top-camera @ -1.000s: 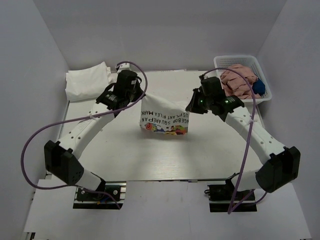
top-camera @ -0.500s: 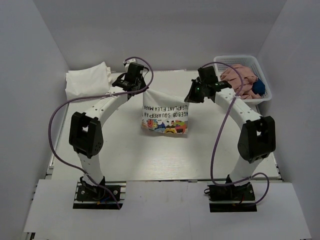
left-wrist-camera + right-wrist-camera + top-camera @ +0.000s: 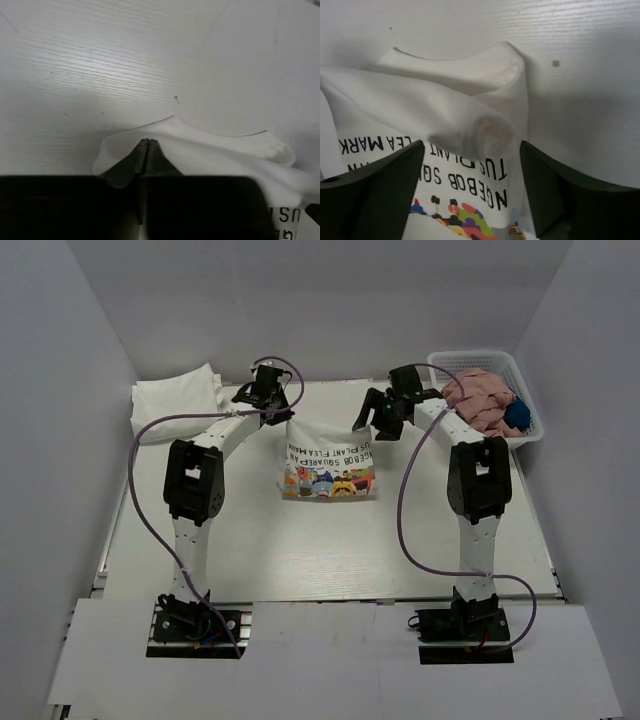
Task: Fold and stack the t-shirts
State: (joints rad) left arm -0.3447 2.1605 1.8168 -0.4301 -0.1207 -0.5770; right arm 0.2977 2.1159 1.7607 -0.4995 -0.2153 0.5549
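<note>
- Overhead view: the printed t-shirt (image 3: 328, 468) lies on the table (image 3: 300, 550), just above the middle of the frame. Its black lettering and coloured figures face up.
- My left gripper (image 3: 283, 416) sits at the shirt's upper left corner, with its fingers together on the cloth.
- My right gripper (image 3: 376, 426) is just off the shirt's upper right corner with its fingers spread. From up here I cannot tell whether they touch the cloth.
- A folded white cloth bundle (image 3: 178, 400) rests at the table's upper left, well apart from the printed shirt.
- A white plastic basket (image 3: 470, 358) at the upper right holds pinkish cloth (image 3: 478, 400) and something blue (image 3: 516, 415).
- Left wrist view: my left gripper (image 3: 145, 145) shows at bottom centre. Its fingers are pressed together and pinch a white edge of the printed t-shirt (image 3: 220, 155).
- The cloth arches away on both sides of the pinch, and a scrap of black lettering shows at the lower right. Bare table (image 3: 100, 60) fills the upper half.
- Right wrist view: my right gripper (image 3: 470, 150) stands wide apart, with one dark finger at the lower left and the other at the lower right.
- The printed t-shirt (image 3: 435, 100) lies bunched in a soft ridge between the fingers, and neither finger clamps it.
- The shirt's lettering and coloured figures run along the bottom, with table (image 3: 590, 60) across the top and right.
</note>
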